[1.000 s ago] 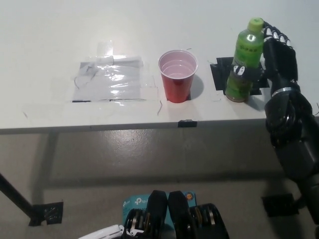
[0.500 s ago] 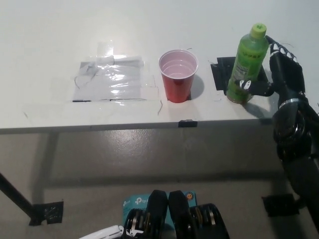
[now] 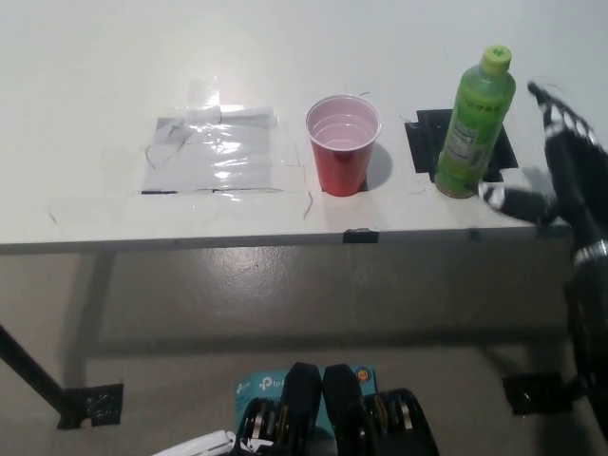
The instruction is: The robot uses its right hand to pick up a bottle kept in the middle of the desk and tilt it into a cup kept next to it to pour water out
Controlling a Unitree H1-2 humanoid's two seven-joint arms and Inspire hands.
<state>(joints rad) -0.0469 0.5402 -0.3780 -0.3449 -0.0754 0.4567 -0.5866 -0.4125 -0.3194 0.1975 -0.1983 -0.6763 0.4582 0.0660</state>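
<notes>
The long white desk (image 3: pixel 114 57) holds everything upright: the green plastic bottle with its lime cap (image 3: pixel 473 123) stands on a black tape mark beside the red plastic cup (image 3: pixel 343 144). The black right hand (image 3: pixel 556 166) hangs just right of the bottle, fingers spread, grasping nothing. By the look of it, it has let go of the bottle and is drawing away; the left hand is out of view.

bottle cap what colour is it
Lime green, a shade lighter than the bottle body; the cap shows only in the head view.

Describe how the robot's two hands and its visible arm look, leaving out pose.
The right hand is black with pale, whitish fingertips and a silvery ring at the wrist; its arm is glossy black and segmented. The left hand is out of view.
</notes>
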